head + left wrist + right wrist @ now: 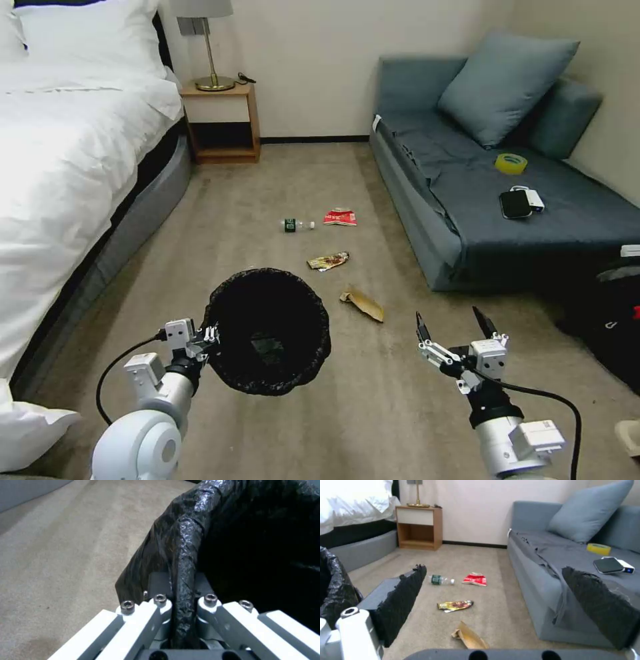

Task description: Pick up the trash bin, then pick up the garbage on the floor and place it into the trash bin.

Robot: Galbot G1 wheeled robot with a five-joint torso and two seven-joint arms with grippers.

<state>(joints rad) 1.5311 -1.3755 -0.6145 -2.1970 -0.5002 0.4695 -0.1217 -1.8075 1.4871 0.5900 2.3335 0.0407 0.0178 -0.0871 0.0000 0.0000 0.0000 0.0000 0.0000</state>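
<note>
On the beige carpet (pixel 280 187) between the white-sheeted bed (pixel 60 147) and the grey-blue fabric sofa (pixel 507 200), four pieces of garbage lie in a loose group: a small clear plastic bottle with a green label (pixel 297 225), just beside it a red-and-white snack packet (pixel 340 217), nearer the robot a yellow-brown snack wrapper (pixel 328 261), and nearest a crumpled brown paper bag (pixel 363 304). A yellow tape roll (pixel 511 163) and a black phone (pixel 515 203) rest on the sofa seat, and a wooden nightstand (pixel 222 123) stands against the far wall. Open carpet lies between the right gripper and the litter. The left gripper (pixel 182 597), low at the robot's left, is clamped on the rim of the round trash bin lined with a crinkly black plastic bag (pixel 269 330), holding it off the floor with its mouth tipped toward the head camera. The right gripper (pixel 455 320) hovers above the carpet to the right of the paper bag, jaws spread wide and empty.
</note>
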